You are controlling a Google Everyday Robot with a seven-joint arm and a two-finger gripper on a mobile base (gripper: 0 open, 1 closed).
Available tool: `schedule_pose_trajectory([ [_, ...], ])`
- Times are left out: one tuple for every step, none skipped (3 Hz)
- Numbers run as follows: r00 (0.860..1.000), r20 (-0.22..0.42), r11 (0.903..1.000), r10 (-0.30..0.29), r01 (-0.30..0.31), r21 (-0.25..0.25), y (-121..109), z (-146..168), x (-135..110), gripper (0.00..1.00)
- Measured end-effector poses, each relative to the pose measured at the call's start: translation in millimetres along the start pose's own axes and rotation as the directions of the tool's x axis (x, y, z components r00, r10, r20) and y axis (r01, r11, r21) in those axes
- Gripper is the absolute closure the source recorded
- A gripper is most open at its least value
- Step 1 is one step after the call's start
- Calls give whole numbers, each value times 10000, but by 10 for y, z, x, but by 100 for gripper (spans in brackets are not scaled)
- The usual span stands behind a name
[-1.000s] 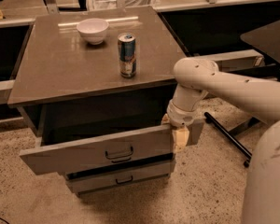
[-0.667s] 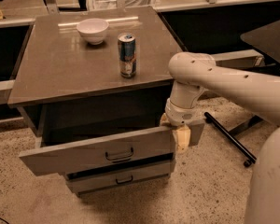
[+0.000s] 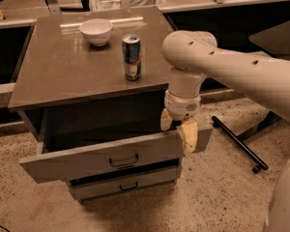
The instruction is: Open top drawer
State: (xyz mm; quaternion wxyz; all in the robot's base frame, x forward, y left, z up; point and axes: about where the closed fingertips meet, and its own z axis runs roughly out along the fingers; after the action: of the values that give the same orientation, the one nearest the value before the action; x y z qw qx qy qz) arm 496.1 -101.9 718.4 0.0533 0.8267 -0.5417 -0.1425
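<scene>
The top drawer [image 3: 82, 162] is pulled out from the grey cabinet [image 3: 58, 76], and its dark inside shows behind the front. Its black pull handle [image 3: 123, 160] sits at the centre of the front. My gripper [image 3: 178, 128] is at the right end of the drawer front's top edge. One finger [image 3: 166, 120] is behind the panel and the other [image 3: 188, 137] is in front of it, open around the panel. My white arm reaches in from the right.
A white bowl [image 3: 96, 31] and a blue-and-silver can [image 3: 131, 57] stand on the cabinet top. A narrower drawer [image 3: 121, 185] sits below, slightly out. A black wheeled leg [image 3: 237, 145] lies on the speckled floor to the right. Counters run along the back.
My arm's upper links have shifted left over the cabinet's right edge. The gripper has stayed on the drawer front, and the drawer has come out a little at most.
</scene>
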Motion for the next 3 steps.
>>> schedule_pose_trajectory([
  [9972,714,9992,229,-204,-351,102,180,-11,33],
  [9968,694,9992,389,-382,-114,106,105,17,38],
  [9984,105,9931,559,-566,1030,-51,-137,114,38],
])
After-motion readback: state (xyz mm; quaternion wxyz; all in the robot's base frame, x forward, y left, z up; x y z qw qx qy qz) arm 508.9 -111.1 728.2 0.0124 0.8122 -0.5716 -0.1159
